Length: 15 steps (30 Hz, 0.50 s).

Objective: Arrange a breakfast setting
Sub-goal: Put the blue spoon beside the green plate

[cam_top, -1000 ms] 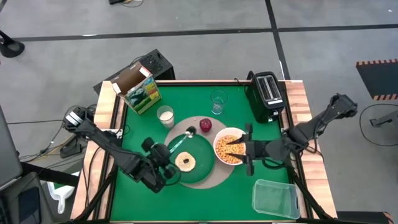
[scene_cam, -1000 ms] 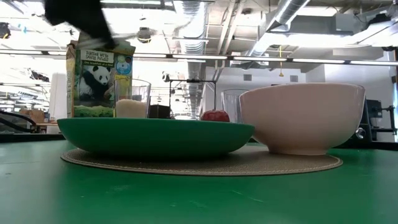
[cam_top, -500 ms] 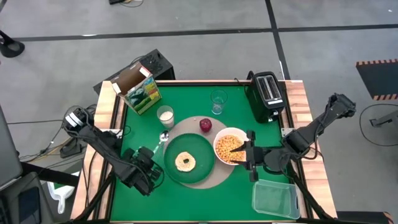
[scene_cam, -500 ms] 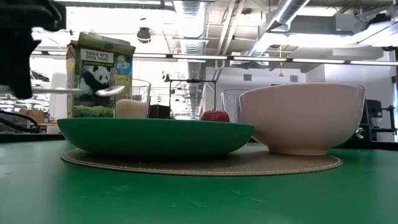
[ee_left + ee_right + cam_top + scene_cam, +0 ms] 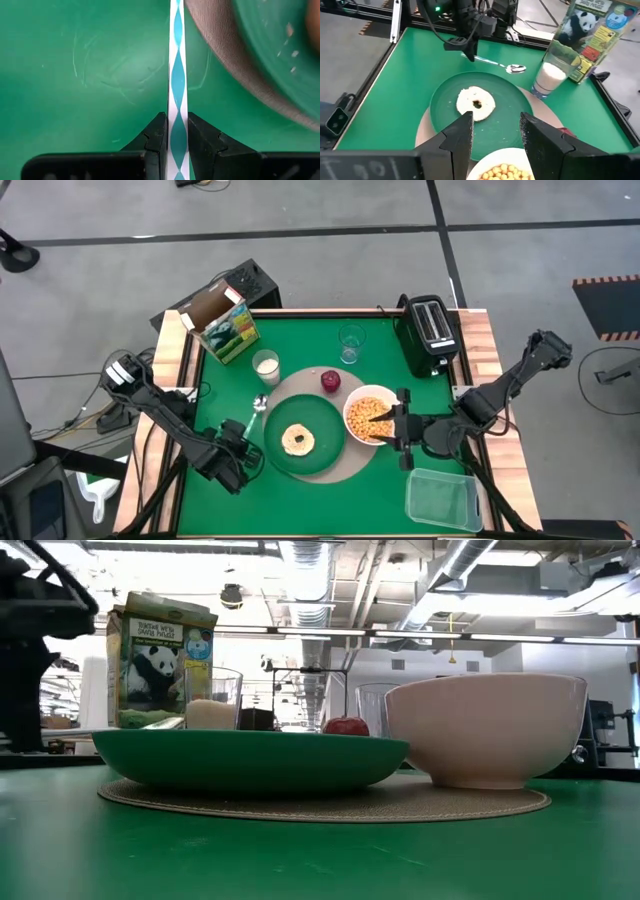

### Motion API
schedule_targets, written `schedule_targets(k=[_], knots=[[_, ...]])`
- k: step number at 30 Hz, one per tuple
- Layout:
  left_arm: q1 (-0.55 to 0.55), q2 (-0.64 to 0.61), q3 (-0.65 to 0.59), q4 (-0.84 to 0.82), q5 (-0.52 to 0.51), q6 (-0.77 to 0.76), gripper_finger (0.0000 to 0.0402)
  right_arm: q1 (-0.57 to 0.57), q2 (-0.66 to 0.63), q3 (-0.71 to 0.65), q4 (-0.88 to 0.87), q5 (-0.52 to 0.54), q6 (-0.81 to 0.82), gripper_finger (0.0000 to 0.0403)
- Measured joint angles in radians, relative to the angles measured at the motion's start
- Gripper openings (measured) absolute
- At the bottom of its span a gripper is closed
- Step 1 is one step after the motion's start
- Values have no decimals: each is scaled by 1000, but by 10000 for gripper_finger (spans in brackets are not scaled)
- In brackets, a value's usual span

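With the left gripper (image 5: 243, 442) jaws clenched on the spoon (image 5: 257, 410) handle, left of the green plate (image 5: 332, 448) at centre frame, and the right gripper (image 5: 400, 430) jaws released, early release risks the spoon bowl striking the milk glass (image 5: 266, 366).

2 glasses (image 5: 266, 365), 1 plate (image 5: 300, 438), 1 bowl (image 5: 369, 415), maybe 1 spoon (image 5: 256, 411).

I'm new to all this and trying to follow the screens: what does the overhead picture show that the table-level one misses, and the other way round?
Only overhead: the toast on the plate, cereal in the bowl, the black toaster, and the left gripper holding the spoon. Only table-level: the room's ceiling pipes and the panda on the cereal box. Both: the green plate, white bowl, mat, milk glass and red fruit.
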Motion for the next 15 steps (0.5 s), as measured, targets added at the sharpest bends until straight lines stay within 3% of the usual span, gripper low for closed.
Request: schedule_targets(k=[10,15], knots=[[3,3,1,139,-12,-152,60,2,0,0,0,-1,8,188],[12,3,1,129,-34,-231,60,10,0,0,-13,-2,8,188]])
